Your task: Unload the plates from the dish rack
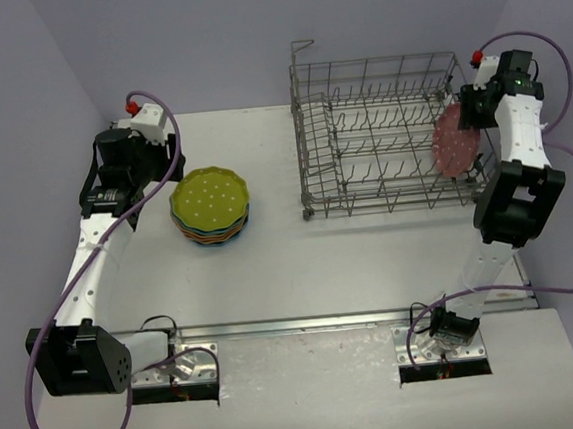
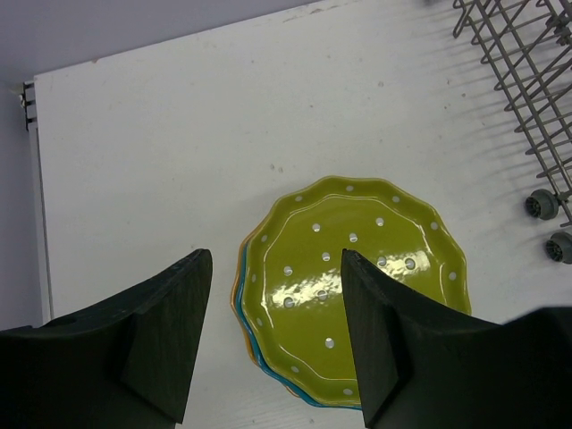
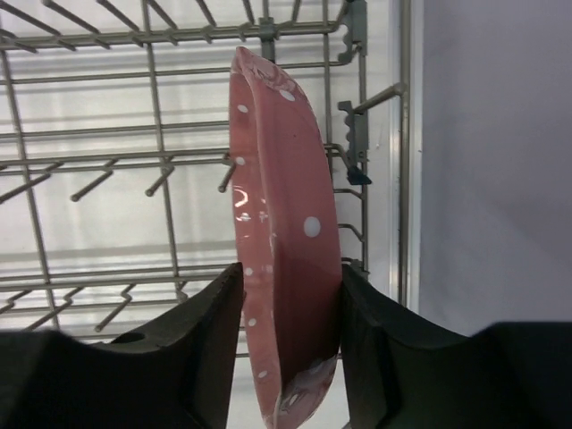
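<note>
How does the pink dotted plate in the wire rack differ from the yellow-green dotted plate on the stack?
The pink scallop-edged plate stands on edge in the grey wire dish rack, between the right gripper's closing fingers; the yellow-green plate lies flat atop a stack, untouched. Both are round, scalloped, white-dotted.

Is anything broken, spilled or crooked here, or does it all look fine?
Nothing looks broken or spilled. The pink plate stands on edge in the rack, between the right gripper's closing fingers. One small untidiness: the stack of plates on the table is slightly staggered, lower rims peeking out.
</note>
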Robot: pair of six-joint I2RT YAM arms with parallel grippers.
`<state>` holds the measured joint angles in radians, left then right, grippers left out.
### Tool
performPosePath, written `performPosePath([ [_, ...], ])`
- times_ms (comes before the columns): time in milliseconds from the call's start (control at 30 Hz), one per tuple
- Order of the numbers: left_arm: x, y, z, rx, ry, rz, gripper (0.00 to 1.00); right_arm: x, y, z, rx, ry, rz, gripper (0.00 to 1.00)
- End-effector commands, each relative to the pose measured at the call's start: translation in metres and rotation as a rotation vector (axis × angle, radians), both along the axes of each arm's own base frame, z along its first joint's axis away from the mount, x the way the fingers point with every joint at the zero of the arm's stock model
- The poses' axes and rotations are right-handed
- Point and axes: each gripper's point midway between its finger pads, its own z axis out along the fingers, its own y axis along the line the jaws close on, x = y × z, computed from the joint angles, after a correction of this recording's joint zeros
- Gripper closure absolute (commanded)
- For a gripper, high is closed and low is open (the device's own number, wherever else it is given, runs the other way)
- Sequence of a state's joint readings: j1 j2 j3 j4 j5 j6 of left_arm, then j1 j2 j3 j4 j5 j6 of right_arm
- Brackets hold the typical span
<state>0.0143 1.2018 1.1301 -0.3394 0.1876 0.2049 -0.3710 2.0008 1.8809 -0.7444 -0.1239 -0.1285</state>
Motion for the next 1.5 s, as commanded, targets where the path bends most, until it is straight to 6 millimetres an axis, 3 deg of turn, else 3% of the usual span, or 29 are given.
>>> performPosePath([
  [0, 0.003, -0.005, 0.017, -0.019, -0.062, -0.017, 0.43, -0.002, 0.043, 0.024, 0.102, -0.065, 0.095, 0.57],
  [167, 0.003, -0.008, 0.017, -0.043, -0.053, -0.017, 0.43, -0.003, 0.049, -0.001, 0.11, -0.024, 0.096, 0.58],
  [367, 0.003, -0.007, 0.021, -0.04, -0.052, -0.01, 0.43, 0.002, 0.035, -0.025, 0.07, 0.013, 0.039, 0.59],
  [600, 0.005, -0.014, 0.028, -0.063, -0.05, -0.023, 0.43, 0.003, 0.026, -0.036, 0.037, 0.019, 0.008, 0.6],
  [733, 0.004, -0.022, 0.032, -0.082, -0.05, -0.034, 0.43, 0.001, 0.023, -0.03, 0.02, 0.006, -0.003, 0.72],
  [867, 0.004, -0.027, 0.031, -0.097, -0.041, -0.035, 0.43, 0.0, 0.022, -0.004, -0.004, -0.046, -0.013, 0.93],
  [967, 0.004, -0.028, 0.033, -0.102, -0.043, -0.035, 0.42, 0.001, 0.021, 0.024, -0.026, -0.104, -0.018, 1.0],
  [1133, 0.004, -0.029, 0.037, -0.11, -0.046, -0.033, 0.42, 0.002, 0.025, 0.086, -0.043, -0.238, -0.013, 1.0],
  [1167, 0.004, -0.029, 0.038, -0.113, -0.046, -0.032, 0.42, 0.002, 0.026, 0.106, -0.051, -0.283, -0.01, 1.0],
  [1200, 0.004, -0.029, 0.039, -0.113, -0.048, -0.031, 0.42, 0.001, 0.026, 0.109, -0.052, -0.288, -0.009, 1.0],
  [1267, 0.003, -0.029, 0.04, -0.115, -0.045, -0.031, 0.42, 0.0, 0.034, 0.149, -0.052, -0.377, 0.017, 1.0],
  [1467, 0.0, -0.038, 0.046, -0.166, -0.029, -0.061, 0.37, -0.014, 0.054, 0.208, -0.017, -0.505, 0.073, 1.0],
])
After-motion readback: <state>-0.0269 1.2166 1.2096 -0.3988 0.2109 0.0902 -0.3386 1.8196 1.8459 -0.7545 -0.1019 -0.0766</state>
